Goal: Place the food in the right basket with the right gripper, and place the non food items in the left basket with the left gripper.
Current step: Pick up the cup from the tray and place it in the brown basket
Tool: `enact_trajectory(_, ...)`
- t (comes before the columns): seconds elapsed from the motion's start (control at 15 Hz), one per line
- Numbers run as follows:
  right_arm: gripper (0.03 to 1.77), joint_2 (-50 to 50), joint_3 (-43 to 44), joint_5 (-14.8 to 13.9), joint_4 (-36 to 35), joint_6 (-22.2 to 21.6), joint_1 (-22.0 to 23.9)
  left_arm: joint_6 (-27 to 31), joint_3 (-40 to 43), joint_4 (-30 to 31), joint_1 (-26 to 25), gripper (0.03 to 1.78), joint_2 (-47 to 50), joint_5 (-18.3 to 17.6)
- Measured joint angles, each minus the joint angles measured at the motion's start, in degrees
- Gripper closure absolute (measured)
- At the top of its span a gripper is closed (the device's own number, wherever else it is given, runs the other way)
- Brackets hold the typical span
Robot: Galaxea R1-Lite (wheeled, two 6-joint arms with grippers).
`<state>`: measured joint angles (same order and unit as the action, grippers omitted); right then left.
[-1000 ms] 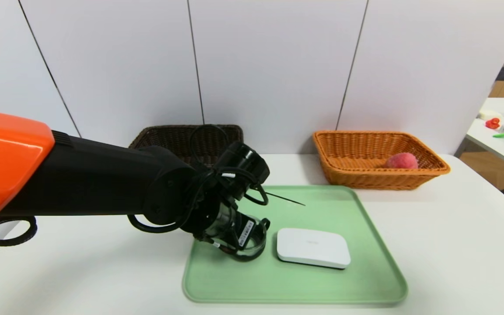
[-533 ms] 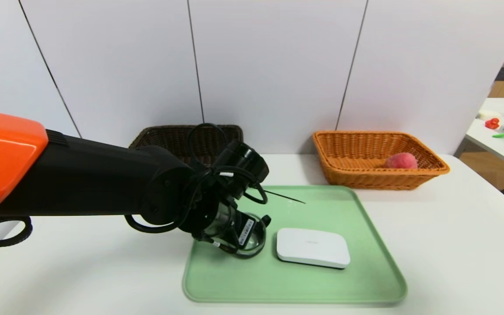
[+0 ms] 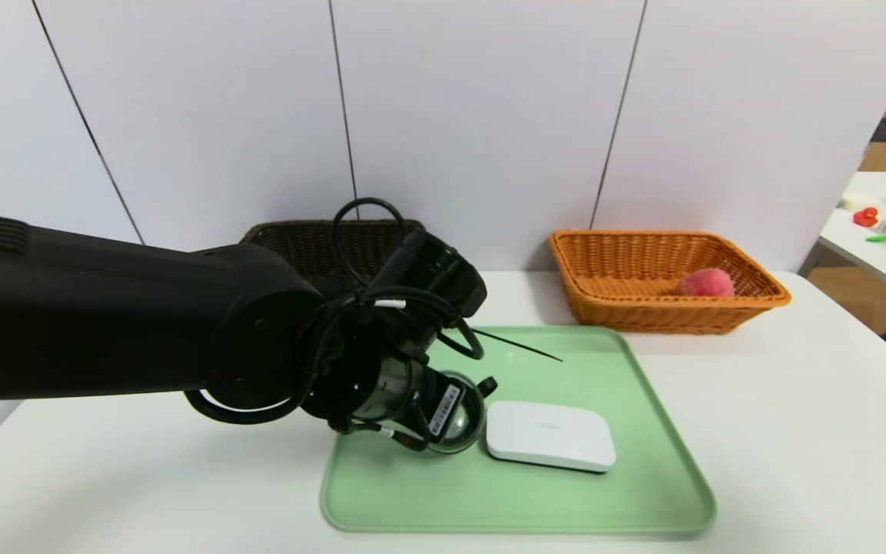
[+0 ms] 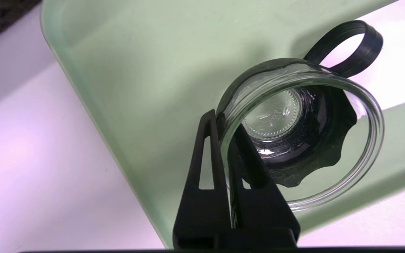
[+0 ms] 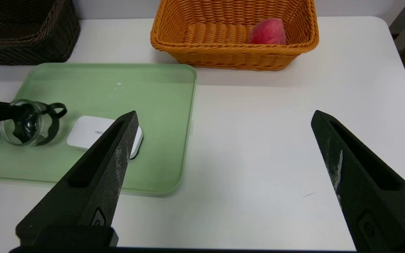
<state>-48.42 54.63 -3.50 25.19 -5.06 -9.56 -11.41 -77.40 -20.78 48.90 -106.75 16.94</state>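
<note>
Where arm hides it, fingers pinch cup rim.

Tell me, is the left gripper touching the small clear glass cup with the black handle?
Touching. The left wrist view shows the left gripper shut on the glass cup, one finger inside the rim, one outside.

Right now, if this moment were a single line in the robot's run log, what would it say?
left gripper: fingers shut on glass cup rim, cup tilted over green tray | right gripper: open, idle | peach: in orange basket | white device: on tray
</note>
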Motion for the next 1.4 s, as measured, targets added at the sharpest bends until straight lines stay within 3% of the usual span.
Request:
enact_trajectory(0.53, 0.11, 0.83, -2.71, -0.16, 0.00, -0.01, 0.00, -3.35, -4.38, 0.23, -0.41, 1.72, 8.39, -0.33)
enact_trajectory(0.93, 0.11, 1.13, -2.67, -0.35, -0.02, -0.01, 0.00, -4.51, -15.59, 0.10, -12.87, 1.72, 8.79, 0.57)
enact_trajectory(1.4, 0.10, 1.24, -2.36, -0.24, -0.02, -0.04, 0.06, -4.88, -18.96, 1.39, -28.43, 1.72, 2.86, -0.13)
